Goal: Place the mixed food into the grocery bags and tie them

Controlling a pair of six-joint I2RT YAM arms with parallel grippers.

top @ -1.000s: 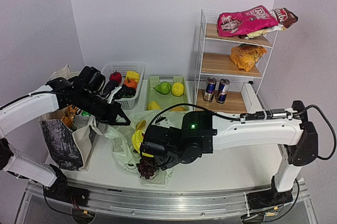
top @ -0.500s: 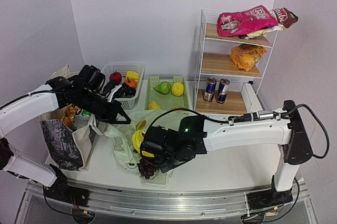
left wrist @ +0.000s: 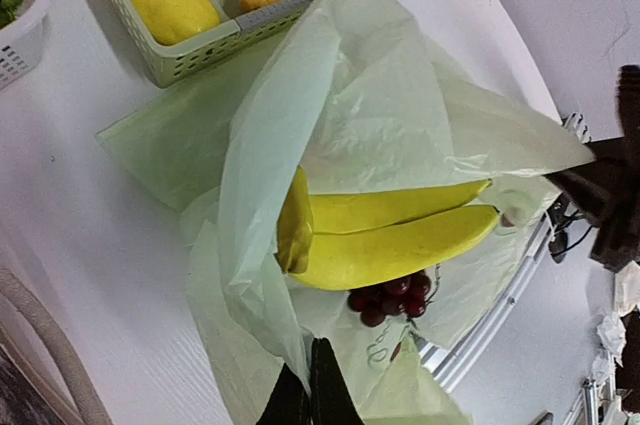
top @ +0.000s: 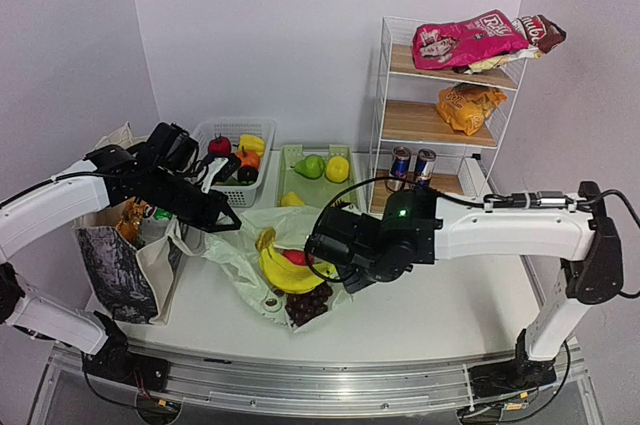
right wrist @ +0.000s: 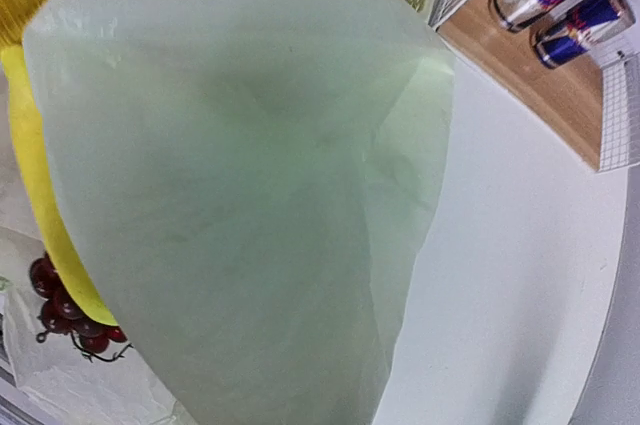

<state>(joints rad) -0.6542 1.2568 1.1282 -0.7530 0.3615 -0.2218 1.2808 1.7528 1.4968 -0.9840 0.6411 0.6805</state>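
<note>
The pale-green plastic bag lies at the table's front middle, stretched between both grippers. My left gripper is shut on the bag's left edge; in the left wrist view its fingertips pinch the film. My right gripper is shut on the bag's right edge, its fingers hidden behind film in the right wrist view. Yellow bananas, dark grapes and a bit of red apple lie in the bag. The beige tote stands at the left with packets inside.
A white basket and a green basket with fruit stand at the back. The wire shelf on the right holds two cans, an orange packet and a pink packet. The table's front edge runs just past the grapes.
My right gripper has shut on the plastic bag's right edge and pulled it right. The bag spread out, baring bananas and grapes. The left gripper kept its hold.
</note>
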